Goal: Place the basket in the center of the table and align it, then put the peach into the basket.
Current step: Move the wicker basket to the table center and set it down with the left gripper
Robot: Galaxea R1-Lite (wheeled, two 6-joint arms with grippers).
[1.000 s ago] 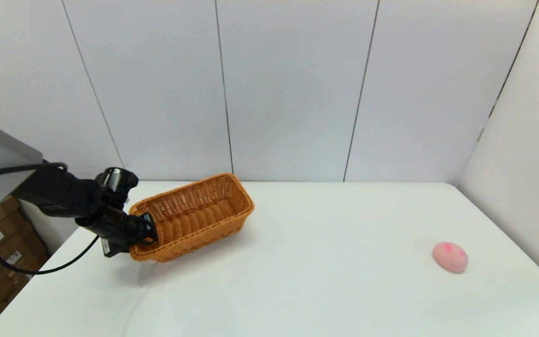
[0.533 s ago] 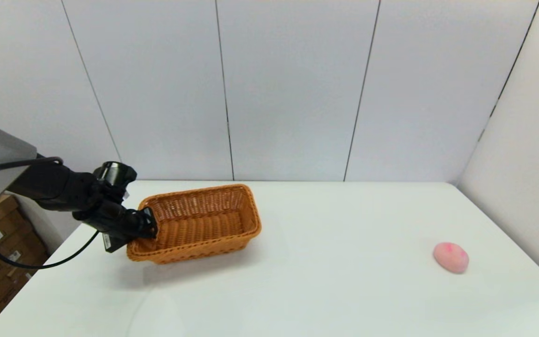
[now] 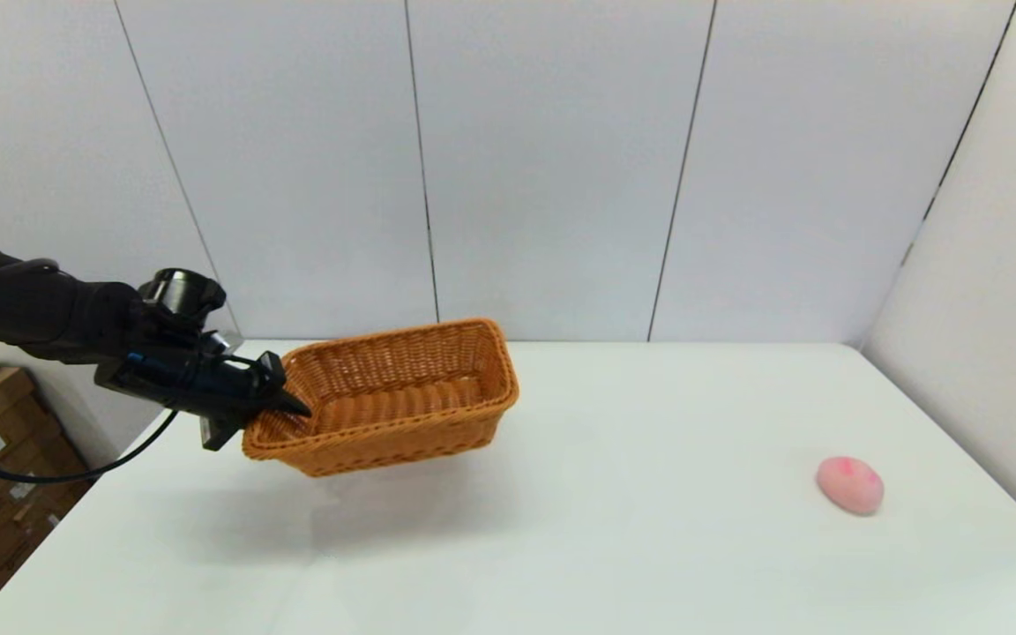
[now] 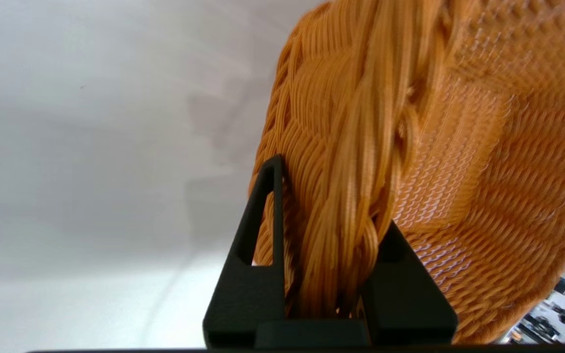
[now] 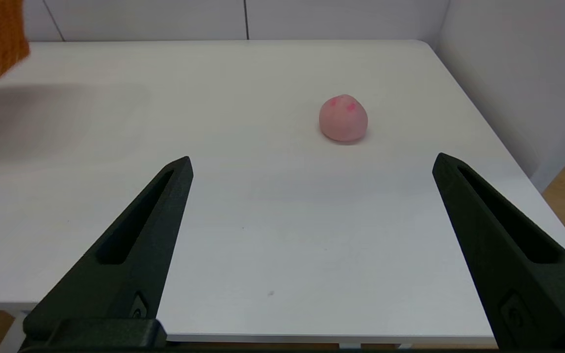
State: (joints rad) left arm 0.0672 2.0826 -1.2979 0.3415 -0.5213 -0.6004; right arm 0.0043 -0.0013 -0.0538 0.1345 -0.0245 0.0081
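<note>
Head view: left hand [image 3: 283, 404] clamped on braided rim at basket's [image 3: 402, 397] left short end, one finger inside, one outside; basket lifted clear off worktop [image 3: 614, 529], tilted, shadow beneath, over left-centre area. Left wrist view: fingers [image 4: 253, 274] pinch rim tightly. Right wrist view: right hand [image 5: 312, 164] spread wide, holding nothing, above near edge, pointed toward peach [image 5: 343, 118]. Count: one basket, one peach, peach well apart on right side.

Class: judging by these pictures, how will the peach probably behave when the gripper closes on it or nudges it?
The peach looks rounded and sits loose on the table, so a nudge would probably roll it. Its smooth, curved sides may slip between narrow fingers. Being small, it is likely light.
</note>
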